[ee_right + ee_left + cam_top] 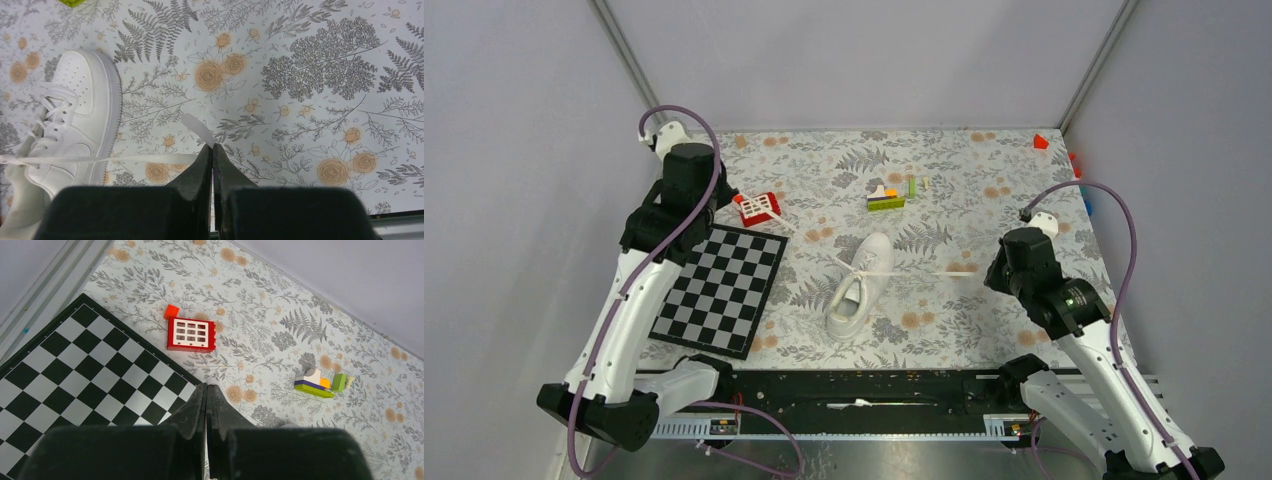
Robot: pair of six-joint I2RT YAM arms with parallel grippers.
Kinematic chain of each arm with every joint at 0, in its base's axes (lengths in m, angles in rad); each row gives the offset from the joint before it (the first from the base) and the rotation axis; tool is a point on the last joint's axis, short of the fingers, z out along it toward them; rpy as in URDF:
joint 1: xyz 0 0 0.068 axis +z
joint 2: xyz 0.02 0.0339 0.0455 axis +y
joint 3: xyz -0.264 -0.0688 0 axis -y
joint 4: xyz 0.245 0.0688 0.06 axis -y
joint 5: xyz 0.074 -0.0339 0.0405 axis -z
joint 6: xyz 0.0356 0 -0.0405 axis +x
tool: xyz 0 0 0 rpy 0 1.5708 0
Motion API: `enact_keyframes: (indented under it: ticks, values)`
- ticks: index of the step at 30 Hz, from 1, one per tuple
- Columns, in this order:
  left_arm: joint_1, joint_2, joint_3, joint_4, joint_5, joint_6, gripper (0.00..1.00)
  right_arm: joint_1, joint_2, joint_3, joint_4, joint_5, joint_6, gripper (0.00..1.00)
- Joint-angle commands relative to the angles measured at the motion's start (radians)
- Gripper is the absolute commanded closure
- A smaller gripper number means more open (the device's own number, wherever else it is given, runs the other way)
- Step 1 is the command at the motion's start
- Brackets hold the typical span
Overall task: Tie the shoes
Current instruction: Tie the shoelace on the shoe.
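The white low-top sneaker (861,285) lies in the middle of the flowery worktop (984,190), with its toe toward 1 o'clock. The right tool (211,147) is clamped on a white lace (100,159) pulled toward 3 o'clock. The left tool (206,386) is pressed together. It may be pinching the other lace (812,240) at 10 o'clock.

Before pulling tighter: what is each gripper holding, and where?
Right gripper pinches one lace near its tip; left gripper seems to grip the other lace, spot hidden.
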Motion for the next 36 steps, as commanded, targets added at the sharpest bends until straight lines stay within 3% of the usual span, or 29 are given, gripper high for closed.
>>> enact_keyframes:
  ticks: [1,8,15,22,25,36]
  values:
    - [0.024,-0.042,-0.040,-0.005,0.017,0.028,1.00,-0.006,-0.009,-0.037,-0.003,0.029,0.019,1.00]
    - [0.030,-0.084,-0.098,-0.020,0.131,0.062,1.00,-0.006,-0.022,-0.022,-0.001,0.021,0.005,1.00]
    - [0.031,-0.146,-0.043,-0.007,0.414,0.141,1.00,-0.006,0.093,0.135,0.109,-0.094,-0.049,1.00]
    - [0.026,-0.211,0.024,-0.025,0.783,0.174,1.00,0.013,0.381,0.391,0.255,-0.330,-0.060,1.00]
    - [0.006,-0.250,0.019,-0.032,0.886,0.154,1.00,0.064,0.526,0.540,0.270,-0.349,-0.067,1.00]
    - [-0.154,-0.310,0.022,0.045,1.003,0.059,1.00,0.225,1.031,1.140,0.256,-0.470,-0.014,1.00]
